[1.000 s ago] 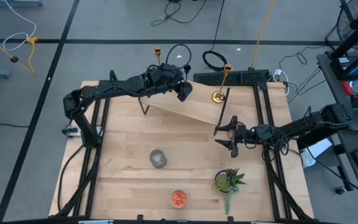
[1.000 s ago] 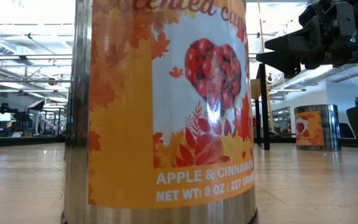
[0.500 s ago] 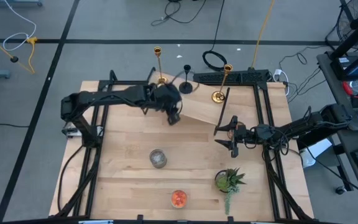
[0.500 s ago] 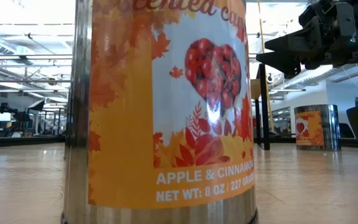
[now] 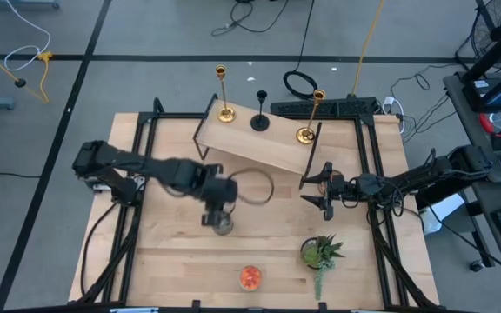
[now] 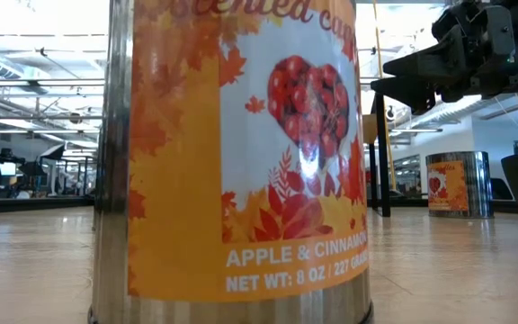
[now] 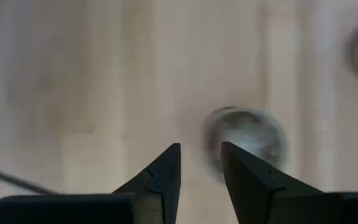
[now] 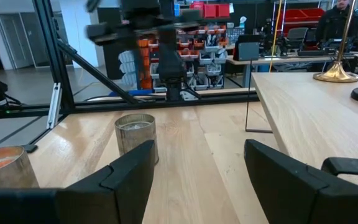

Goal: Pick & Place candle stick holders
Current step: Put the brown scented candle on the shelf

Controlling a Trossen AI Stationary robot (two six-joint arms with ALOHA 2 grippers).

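Two tall gold candlesticks and a short black one stand on their round bases on a raised wooden board at the far side. A grey cup stands mid-table and an orange-red cup stands near the front edge. My left gripper hovers over the grey cup, slightly open and empty. In the left wrist view the cup lies just beyond the fingertips, off to one side. My right gripper waits open at mid-right and also shows in the right wrist view.
A green potted plant stands at the front right, near my right gripper. The orange-red cup fills the low view. The board's dark legs stand on the table at the far side. Bare wood lies left of the grey cup.
My left gripper has swung from over the raised board at the far side toward the near edge and down, and now hangs over the grey cup. The black candlestick shows standing on the board where the gripper was. My right arm has kept still.
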